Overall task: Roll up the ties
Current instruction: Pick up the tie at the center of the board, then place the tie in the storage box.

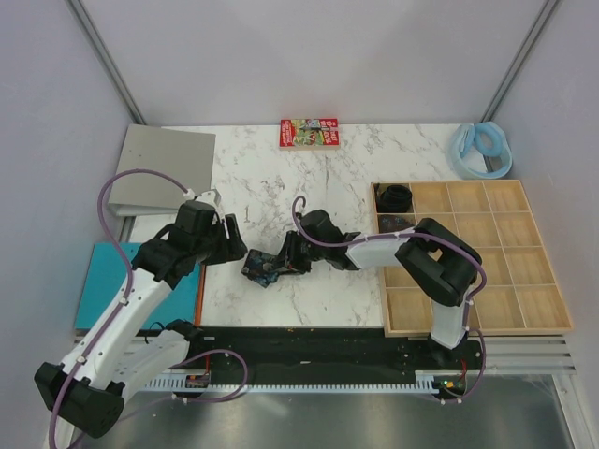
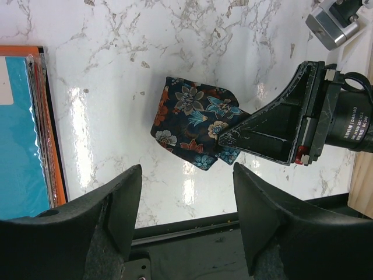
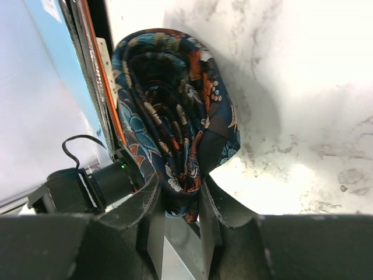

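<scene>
A dark navy floral tie [image 1: 265, 267] lies rolled in a coil on the marble table, near its front edge. My right gripper [image 1: 292, 254] is shut on one side of the coil; in the right wrist view the tie [image 3: 169, 111] sits pinched between the fingers [image 3: 211, 198]. My left gripper [image 1: 236, 241] is open and empty, just left of the coil and apart from it. In the left wrist view the tie [image 2: 189, 119] lies ahead of the open fingers [image 2: 125, 198], with the right gripper [image 2: 274, 131] on it. Two more dark coils [image 1: 395, 198] sit in compartments of the wooden tray.
A wooden compartment tray [image 1: 496, 271] fills the right side. A grey folder [image 1: 164, 168] and a teal-and-orange book [image 1: 108, 281] lie at the left. A red printed box [image 1: 308, 133] is at the back, a pale blue ring [image 1: 480, 148] at the back right.
</scene>
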Action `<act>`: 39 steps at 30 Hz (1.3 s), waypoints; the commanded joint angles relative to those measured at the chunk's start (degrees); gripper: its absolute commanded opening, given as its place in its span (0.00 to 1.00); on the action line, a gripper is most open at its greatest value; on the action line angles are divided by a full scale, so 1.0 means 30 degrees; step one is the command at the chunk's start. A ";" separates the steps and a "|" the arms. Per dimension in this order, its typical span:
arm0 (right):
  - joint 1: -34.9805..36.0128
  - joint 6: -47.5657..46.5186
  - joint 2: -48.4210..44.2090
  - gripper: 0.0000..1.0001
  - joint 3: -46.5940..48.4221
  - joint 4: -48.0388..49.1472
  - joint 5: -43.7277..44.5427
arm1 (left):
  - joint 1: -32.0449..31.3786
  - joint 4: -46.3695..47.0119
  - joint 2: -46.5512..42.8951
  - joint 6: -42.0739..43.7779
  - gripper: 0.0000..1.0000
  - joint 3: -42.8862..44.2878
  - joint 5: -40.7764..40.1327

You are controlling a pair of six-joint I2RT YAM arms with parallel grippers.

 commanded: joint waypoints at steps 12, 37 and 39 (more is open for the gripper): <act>-0.0916 -0.0529 -0.2819 0.00 0.1741 -0.2532 0.0410 | 0.0122 0.0579 -0.1019 0.0684 0.71 -0.0061 -0.0734; -1.8433 -0.4777 -0.9679 0.00 0.1799 -1.0470 -0.5533 | 0.0151 0.0784 -0.1195 0.0772 0.72 -0.0207 -0.0471; -1.9894 -0.5010 -0.9562 0.00 0.1828 -1.0677 -0.5888 | 0.0151 0.0842 -0.1195 0.0772 0.72 -0.0178 -0.0441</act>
